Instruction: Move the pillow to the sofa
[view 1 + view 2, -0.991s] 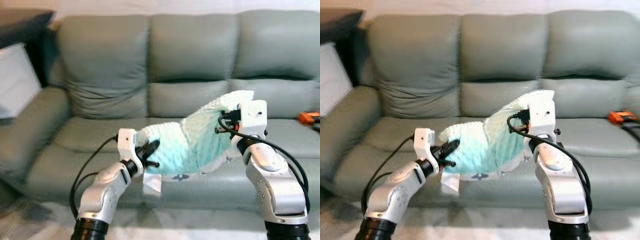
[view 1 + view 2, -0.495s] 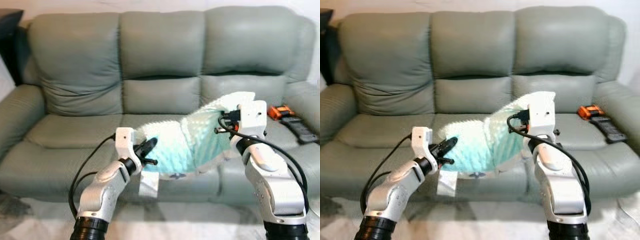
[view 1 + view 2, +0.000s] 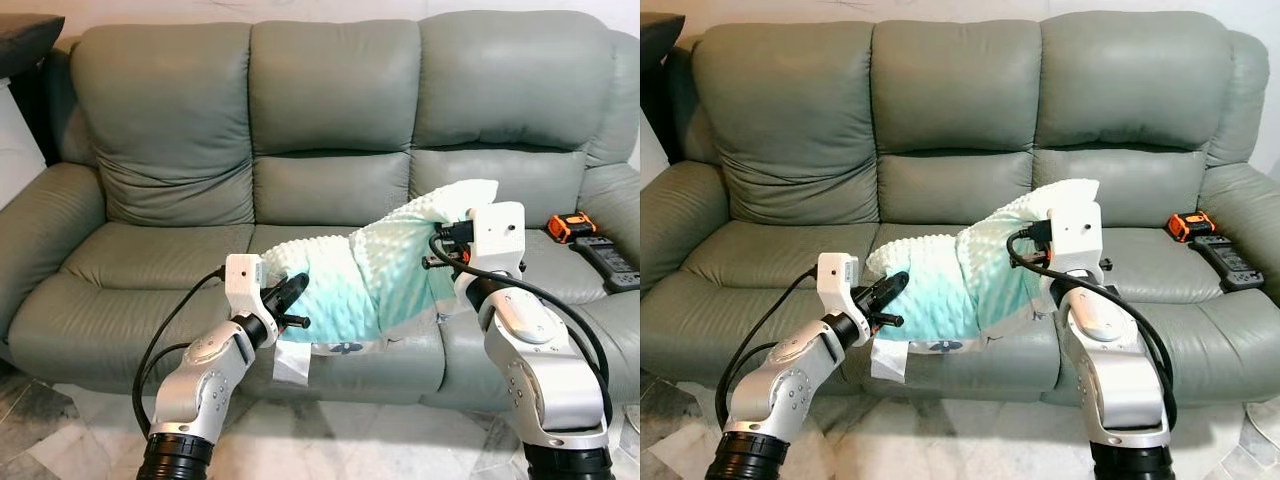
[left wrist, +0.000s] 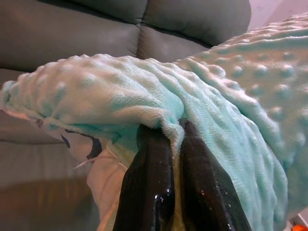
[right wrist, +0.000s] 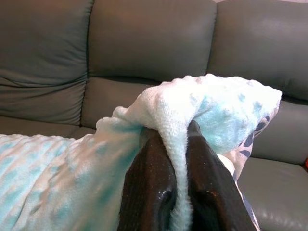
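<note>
**Robot stands in front of the sofa with the pillow held up**

Closest to the robot are its two silver arms. The left gripper (image 3: 290, 298) pinches the low end of the soft mint-green bumpy pillow (image 3: 370, 275). The right gripper (image 3: 447, 250) pinches the high end. Both are squeezed tight on the fluffy cloth. The pillow hangs between them, tilted, just over the front edge of the middle seat. A white tag (image 3: 293, 365) dangles under it.

Compared with a second ago, the whole picture has slid sideways and turned sharp. That means the robot has turned and stopped, not that things moved. The big grey-green leather sofa (image 3: 180, 250) now sits square in front. The pillow looks held the same way as before. So the robot seems ready to lower it and let go.

Farther off, an orange and black tool (image 3: 564, 228) lies on the right seat, beside a dark flat thing (image 3: 610, 262).

The left wrist view shows a fold of cloth caught between the black fingers (image 4: 149, 187). The right wrist view shows the same at the top corner. The head views show the whole sofa.
</note>
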Robot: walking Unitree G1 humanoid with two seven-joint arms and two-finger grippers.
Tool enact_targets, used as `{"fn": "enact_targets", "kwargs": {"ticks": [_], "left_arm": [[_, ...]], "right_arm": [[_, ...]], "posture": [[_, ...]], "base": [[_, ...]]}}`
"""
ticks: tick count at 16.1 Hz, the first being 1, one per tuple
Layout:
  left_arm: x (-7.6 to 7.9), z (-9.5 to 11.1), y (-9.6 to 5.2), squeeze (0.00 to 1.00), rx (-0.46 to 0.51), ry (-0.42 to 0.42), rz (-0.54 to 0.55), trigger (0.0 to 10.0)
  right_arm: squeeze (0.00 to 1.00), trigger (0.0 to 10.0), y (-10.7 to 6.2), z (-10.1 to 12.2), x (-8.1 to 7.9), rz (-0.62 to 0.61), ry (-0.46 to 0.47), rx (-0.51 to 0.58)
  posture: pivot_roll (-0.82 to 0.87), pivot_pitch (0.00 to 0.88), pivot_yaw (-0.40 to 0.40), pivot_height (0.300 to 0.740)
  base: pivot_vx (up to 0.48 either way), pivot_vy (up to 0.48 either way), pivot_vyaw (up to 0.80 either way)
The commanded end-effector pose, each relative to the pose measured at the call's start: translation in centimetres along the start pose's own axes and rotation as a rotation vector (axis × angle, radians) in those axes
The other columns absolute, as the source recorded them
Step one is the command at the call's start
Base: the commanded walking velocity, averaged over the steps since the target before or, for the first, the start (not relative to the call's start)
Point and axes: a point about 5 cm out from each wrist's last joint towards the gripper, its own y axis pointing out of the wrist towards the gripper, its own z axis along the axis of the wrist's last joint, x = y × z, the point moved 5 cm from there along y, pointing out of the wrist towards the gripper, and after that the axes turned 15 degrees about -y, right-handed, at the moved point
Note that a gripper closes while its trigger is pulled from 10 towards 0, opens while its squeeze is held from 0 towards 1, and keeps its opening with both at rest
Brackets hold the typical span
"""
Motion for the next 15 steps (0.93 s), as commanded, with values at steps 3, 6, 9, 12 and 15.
{"fn": "enact_targets", "kwargs": {"ticks": [3,6,9,12,15], "left_arm": [[0.15,0.7,0.27,0.0,0.018,0.023,-0.002,10.0],[0.0,0.59,0.2,0.0,0.018,0.018,0.003,10.0],[-0.03,0.56,0.2,0.0,0.016,0.018,0.003,10.0],[0.03,0.48,0.24,0.0,0.014,0.015,-0.003,10.0],[0.14,0.54,0.24,0.0,0.022,0.007,-0.011,10.0]], "right_arm": [[0.0,10.0,0.26,1.17,-0.12,0.007,-0.002,0.04],[0.0,10.0,0.28,1.08,-0.3,0.014,0.0,0.033],[0.0,10.0,0.29,1.07,-0.33,0.015,0.002,0.033],[0.0,10.0,0.28,1.04,-0.35,0.015,0.004,0.032],[0.0,10.0,0.24,1.07,-0.31,0.013,0.005,0.034]], "posture": [[-0.15,0.0,0.024,0.74],[-0.15,0.0,0.024,0.74],[-0.15,0.0,0.024,0.74],[-0.15,0.0,0.024,0.74],[-0.15,0.0,0.024,0.74]], "base": [[0.0,0.0,0.0],[0.0,0.0,-0.2],[0.0,0.0,-0.61],[0.0,0.0,-0.6],[0.0,0.0,-0.2]]}}
